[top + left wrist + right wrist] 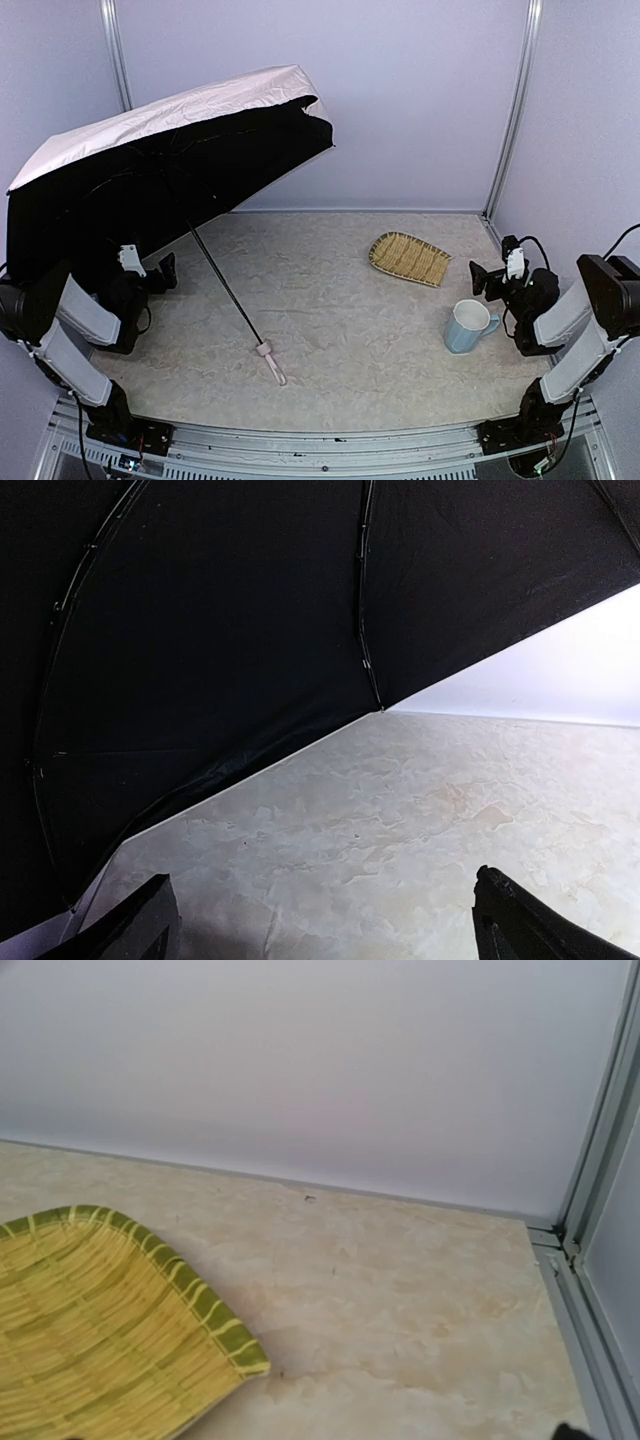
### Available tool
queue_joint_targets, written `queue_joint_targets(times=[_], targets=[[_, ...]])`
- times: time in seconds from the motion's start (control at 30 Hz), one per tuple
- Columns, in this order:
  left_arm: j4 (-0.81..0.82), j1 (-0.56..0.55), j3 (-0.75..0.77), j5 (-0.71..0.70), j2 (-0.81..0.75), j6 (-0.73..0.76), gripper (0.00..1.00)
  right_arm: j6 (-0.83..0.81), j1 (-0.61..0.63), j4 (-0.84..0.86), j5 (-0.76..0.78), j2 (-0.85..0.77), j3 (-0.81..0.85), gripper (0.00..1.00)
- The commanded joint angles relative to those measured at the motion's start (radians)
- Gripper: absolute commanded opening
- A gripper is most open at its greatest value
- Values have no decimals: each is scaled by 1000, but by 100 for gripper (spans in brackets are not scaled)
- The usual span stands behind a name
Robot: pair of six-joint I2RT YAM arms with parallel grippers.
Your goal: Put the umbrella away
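Room: pale lilac walls (400,90) and metal corner posts (515,100) around a marbled beige surface (350,310).
Top view, umbrella: the umbrella (170,180) stands fully open at the left and tilted. Its canopy (190,110) leans down toward my left arm (75,340), and its handle (268,360) rests on the surface near the middle. It props itself that way; nothing grips it.
Top view, tools: my left tool (163,272) sits under the canopy, apart from the shaft (225,285). My right tool (480,280) waits at the far right near a mug (468,326), with a bamboo tray (410,258) beyond.
Left wrist view: the tool is spread wide and empty. Black lining (220,630) and ribs (365,600) fill the upper frame; the shaft and handle are out of sight.
Right wrist view: only the tray's corner, the surface and the wall show. One dark fingertip (572,1430) sits in the bottom corner and none in the middle, so I judge this tool spread and empty. The umbrella is unseen here.
Hard to make out: where the canopy's rim meets the surface behind my left arm.
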Motion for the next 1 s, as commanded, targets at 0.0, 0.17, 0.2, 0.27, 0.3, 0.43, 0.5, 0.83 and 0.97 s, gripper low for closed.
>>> queue_joint_targets(times=[0.0,0.17,0.2,0.27,0.3,0.43,0.5,0.83,0.97], targets=[[7,-4,16,-8,2,12,99,-8,9,1,8,8,13,100],[3,-2,19,-2,3,11,99,-7,9,0,7,8,14,100],[1,0,21,-1,3,11,99,-8,9,0,7,8,13,100],[2,-1,20,4,3,12,99,-8,9,-1,9,9,15,100],[2,1,21,8,3,12,99,-8,9,-5,10,8,17,100],[-9,-1,17,57,-20,33,99,-6,8,2,10,7,16,100],[-113,-47,27,-37,-115,55,99,5,7,-93,28,-42,37,100],[-407,-515,-3,-555,-646,31,87,200,42,-711,-303,-367,375,100],[-580,-592,-10,-485,-802,-195,74,172,143,-947,-265,-371,519,100]])
